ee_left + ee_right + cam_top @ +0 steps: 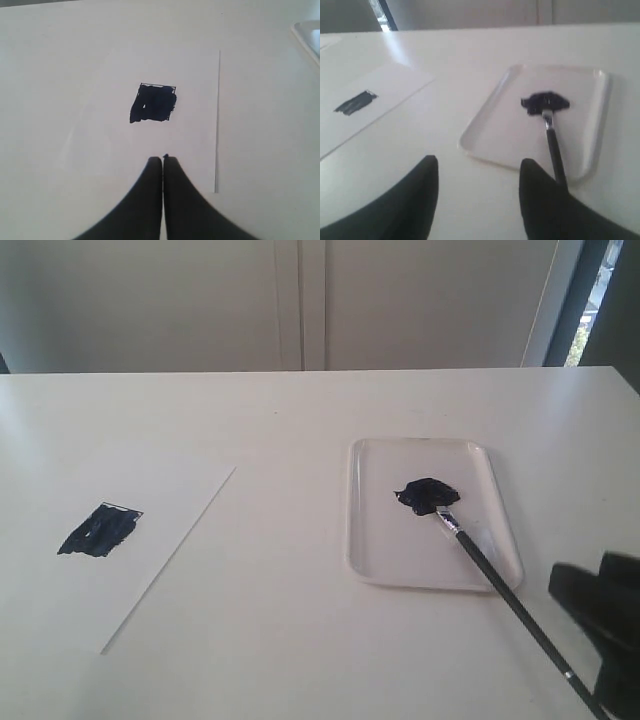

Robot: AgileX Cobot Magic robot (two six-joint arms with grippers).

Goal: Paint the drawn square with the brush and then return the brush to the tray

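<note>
The drawn square [100, 530] on the white paper sheet [150, 500] is filled with streaky blue-black paint; it also shows in the left wrist view as the drawn square [153, 103]. The brush [500, 585] lies with its bristles on the dark paint blob [428, 494] in the tray [370, 540], its handle crossing the rim toward the table's front right. My right gripper [479, 167] stands open with nothing between its fingers, just short of the tray [485, 130] and beside the brush [553, 145] handle. My left gripper [162, 159] is shut and empty above the paper.
The paper's right edge [218, 120] runs beside my left gripper. White cupboard doors [300, 300] stand behind the table, and a window strip [600, 290] is at the far right. The right arm's black body [605, 625] fills the front right corner.
</note>
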